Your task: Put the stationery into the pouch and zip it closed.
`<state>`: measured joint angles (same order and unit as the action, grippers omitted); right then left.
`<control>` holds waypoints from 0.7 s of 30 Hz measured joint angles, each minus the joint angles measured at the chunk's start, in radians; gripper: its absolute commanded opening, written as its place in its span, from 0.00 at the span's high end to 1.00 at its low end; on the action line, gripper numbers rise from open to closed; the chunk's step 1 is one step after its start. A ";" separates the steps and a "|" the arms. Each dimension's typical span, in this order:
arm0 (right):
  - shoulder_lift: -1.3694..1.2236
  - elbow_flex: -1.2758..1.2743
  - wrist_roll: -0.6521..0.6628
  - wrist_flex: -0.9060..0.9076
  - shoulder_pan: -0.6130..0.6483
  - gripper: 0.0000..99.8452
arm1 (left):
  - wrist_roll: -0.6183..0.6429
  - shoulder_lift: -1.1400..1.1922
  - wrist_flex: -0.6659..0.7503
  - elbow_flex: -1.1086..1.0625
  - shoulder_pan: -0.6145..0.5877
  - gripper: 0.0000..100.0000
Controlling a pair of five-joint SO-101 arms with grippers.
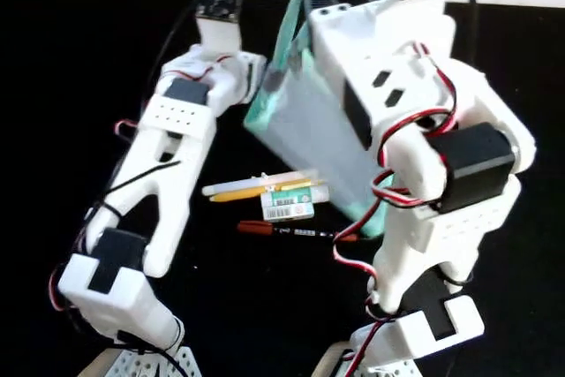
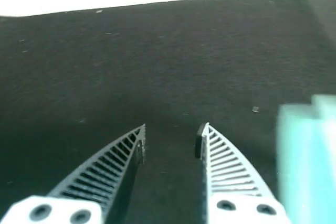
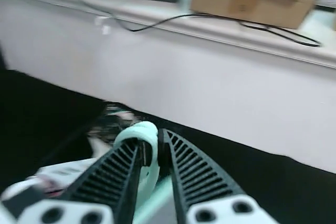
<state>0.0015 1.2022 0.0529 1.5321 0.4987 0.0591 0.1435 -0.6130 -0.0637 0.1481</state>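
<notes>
The pouch (image 1: 305, 125), translucent with teal edging, hangs tilted at upper centre of the high view, above the black table (image 1: 247, 306). The right gripper (image 3: 152, 148) is clenched on the pouch's teal top edge. The stationery (image 1: 269, 192) lies on the table at frame centre, outside the pouch, with a red pen (image 1: 282, 229) just below it. The left gripper (image 2: 170, 140) is released, jaws apart and holding nothing, beside the pouch's left edge.

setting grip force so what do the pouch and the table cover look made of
Pouch: probably soft frosted plastic, going by the translucent grey body with mint-green trim. Table cover: likely matte black cloth, as it shows no glare and holds lint specks.
</notes>
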 measured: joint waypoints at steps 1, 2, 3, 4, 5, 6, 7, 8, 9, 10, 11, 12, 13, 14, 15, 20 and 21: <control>0.000 0.000 0.000 0.000 0.028 0.99 | 0.000 0.005 -0.008 0.014 0.011 0.82; 0.000 0.000 0.000 -0.003 0.048 0.99 | 0.000 0.005 -0.009 0.025 0.018 0.82; 0.000 0.000 0.000 -0.021 0.060 0.99 | 0.000 0.005 -0.011 0.032 0.026 0.82; 0.000 0.000 0.000 -0.037 0.064 0.99 | 0.000 0.005 -0.011 0.040 0.031 0.82; 0.000 0.000 0.000 -0.052 0.068 0.99 | 0.000 0.005 -0.011 0.049 0.035 0.82; 0.000 0.000 0.000 -0.063 0.069 0.99 | 0.000 0.005 -0.015 0.057 0.040 0.82; 0.000 0.000 0.000 -0.075 0.071 0.99 | 0.000 0.005 -0.025 0.066 0.044 0.82; 0.000 0.000 0.000 -0.091 0.071 0.99 | 0.000 0.005 -0.037 0.078 0.046 0.82; 0.000 0.002 0.000 -0.107 0.071 0.99 | 0.000 0.005 -0.055 0.095 0.049 0.82; 0.000 0.015 0.000 -0.118 0.071 0.99 | 0.000 0.005 -0.078 0.118 0.051 0.82; 0.000 0.034 0.000 -0.127 0.071 0.99 | 0.000 0.005 -0.103 0.143 0.057 0.82; 0.000 0.057 0.000 -0.137 0.071 0.99 | 0.000 0.005 -0.129 0.166 0.064 0.82; 0.000 0.081 0.000 -0.147 0.071 0.99 | 0.000 0.006 -0.153 0.189 0.077 0.82; 0.000 0.107 0.000 -0.158 0.071 0.99 | 0.000 0.006 -0.175 0.210 0.091 0.82; 0.000 0.130 0.000 -0.167 0.071 0.99 | 0.000 0.006 -0.192 0.226 0.104 0.82; 0.002 0.193 0.000 -0.186 0.071 0.99 | 0.000 0.008 -0.209 0.288 0.172 0.82; 0.002 0.196 0.000 -0.186 0.071 0.99 | 0.000 0.008 -0.209 0.292 0.180 0.82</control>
<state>0.0031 1.3986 0.0529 1.3464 0.5692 0.0591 0.1511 -0.8216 0.2279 0.3276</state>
